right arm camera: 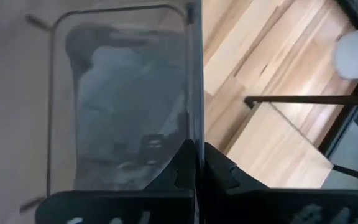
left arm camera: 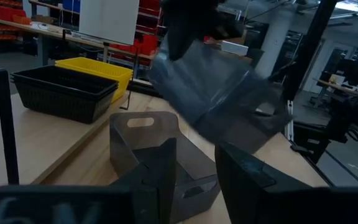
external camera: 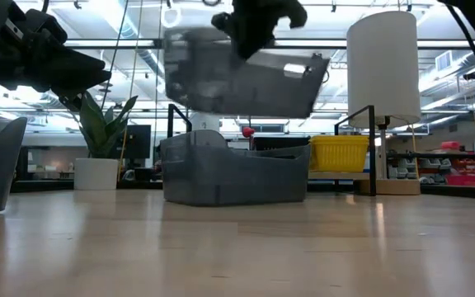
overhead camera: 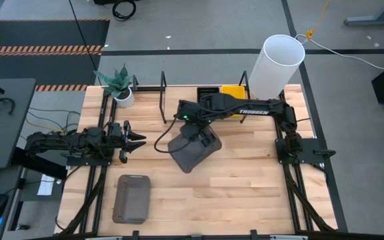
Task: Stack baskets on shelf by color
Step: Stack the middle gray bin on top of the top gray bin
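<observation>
Fingers pinch your grey basket (right arm camera: pixel 123 93) by its wall — right gripper (overhead camera: pixel 193 128) holds it aloft, tilted, directly over a second grey basket (external camera: pixel 233 169), probably to nest them. Left gripper (overhead camera: pixel 133 139) waits spread. Black basket (left arm camera: pixel 64 92) and yellow basket (left arm camera: pixel 98 71) sit on the shelf (overhead camera: pixel 149 107).

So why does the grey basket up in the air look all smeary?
In the low view the lifted grey basket is smeared, likely motion blur, while the grey basket on the table looks sharper. The left wrist view smears it too. In the right wrist view the right gripper pinches its wall.
</observation>
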`<state>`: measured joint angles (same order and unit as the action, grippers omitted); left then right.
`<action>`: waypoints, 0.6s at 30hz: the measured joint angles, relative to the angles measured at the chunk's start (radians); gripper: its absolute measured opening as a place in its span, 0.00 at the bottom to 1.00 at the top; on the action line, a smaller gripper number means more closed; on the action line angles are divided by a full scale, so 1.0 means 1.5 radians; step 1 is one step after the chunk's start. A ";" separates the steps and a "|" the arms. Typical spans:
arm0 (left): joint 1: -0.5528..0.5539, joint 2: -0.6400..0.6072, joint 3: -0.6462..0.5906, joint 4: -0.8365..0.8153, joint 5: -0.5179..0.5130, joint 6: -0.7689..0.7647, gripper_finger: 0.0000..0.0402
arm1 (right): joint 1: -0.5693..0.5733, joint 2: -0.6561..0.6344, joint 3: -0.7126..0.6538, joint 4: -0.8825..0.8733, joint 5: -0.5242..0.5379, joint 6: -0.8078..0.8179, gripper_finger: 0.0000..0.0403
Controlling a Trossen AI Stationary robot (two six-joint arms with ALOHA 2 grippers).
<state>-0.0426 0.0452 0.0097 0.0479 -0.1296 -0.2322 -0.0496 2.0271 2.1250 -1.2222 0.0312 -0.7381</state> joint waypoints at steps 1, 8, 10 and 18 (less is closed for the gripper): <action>0.000 0.000 0.000 0.000 0.000 0.000 0.29 | -0.003 0.000 -0.009 0.004 0.000 -0.008 0.01; 0.000 0.000 0.000 0.000 0.000 0.000 0.29 | -0.024 0.001 -0.043 0.047 0.001 -0.022 0.02; 0.000 0.000 0.000 0.000 0.000 0.000 0.29 | -0.031 0.002 -0.047 0.048 0.001 -0.022 0.02; 0.000 0.000 0.000 0.000 0.000 0.000 0.29 | -0.051 0.002 -0.047 0.058 -0.025 -0.022 0.02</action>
<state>-0.0425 0.0453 0.0097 0.0475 -0.1296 -0.2325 -0.1257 2.0304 2.0541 -1.1351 -0.0064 -0.7704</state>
